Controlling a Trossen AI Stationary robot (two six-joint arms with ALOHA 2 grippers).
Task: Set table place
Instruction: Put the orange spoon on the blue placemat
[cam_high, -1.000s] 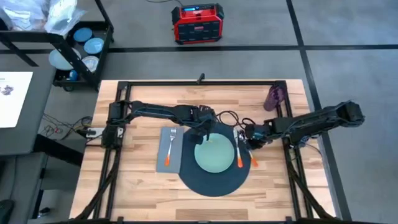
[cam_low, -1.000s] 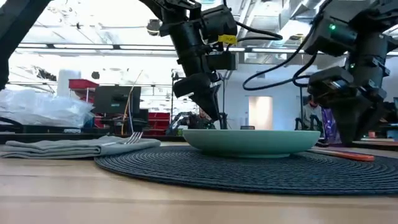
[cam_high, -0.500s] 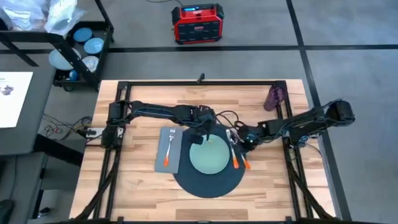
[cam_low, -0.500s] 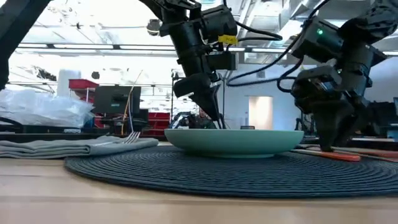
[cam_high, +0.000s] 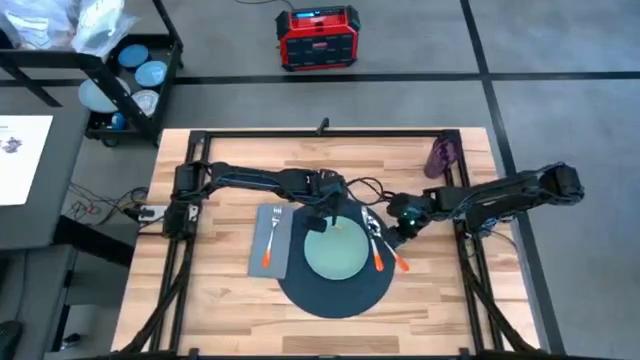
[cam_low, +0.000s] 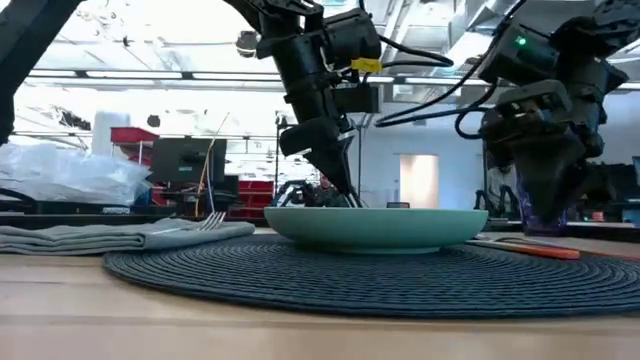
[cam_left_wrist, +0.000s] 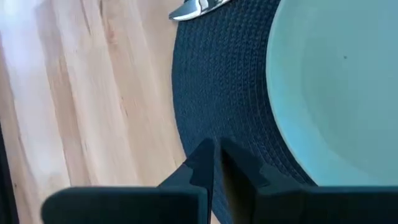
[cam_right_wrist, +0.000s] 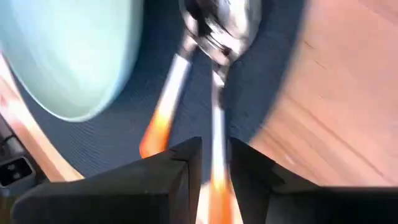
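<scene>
A pale green plate (cam_high: 338, 252) sits on a dark round mat (cam_high: 335, 292) in the middle of the wooden table (cam_high: 230, 300). Left of it a grey napkin (cam_high: 260, 245) carries an orange-handled fork (cam_high: 272, 238). Two more orange-handled utensils (cam_high: 374, 240) (cam_high: 396, 256) lie on the mat's right part. A purple cup (cam_high: 441, 157) stands at the far right. My left gripper (cam_left_wrist: 217, 168) is shut, low over the mat by the plate's far-left rim. My right gripper (cam_right_wrist: 215, 160) hangs narrowly open just above one utensil's handle (cam_right_wrist: 216, 127). My left gripper points down at the mat's weave (cam_left_wrist: 205, 118) beside the plate's rim, fingers shut. The plate hides the tips in the low view, so I cannot tell whether they touch the mat.
A black frame rail (cam_high: 320, 132) runs round the table's far and side edges. Cables trail between the arms behind the plate. Off the table stand a black cart with blue plates (cam_high: 125, 75) and a red box (cam_high: 318, 38). Bare wood lies toward the near edge.
My right gripper went low toward the table's left, and the mat, the plate and the two utensils slid a little left with it. It has since drawn back toward the right and risen slightly. The utensils stay flat on the mat.
</scene>
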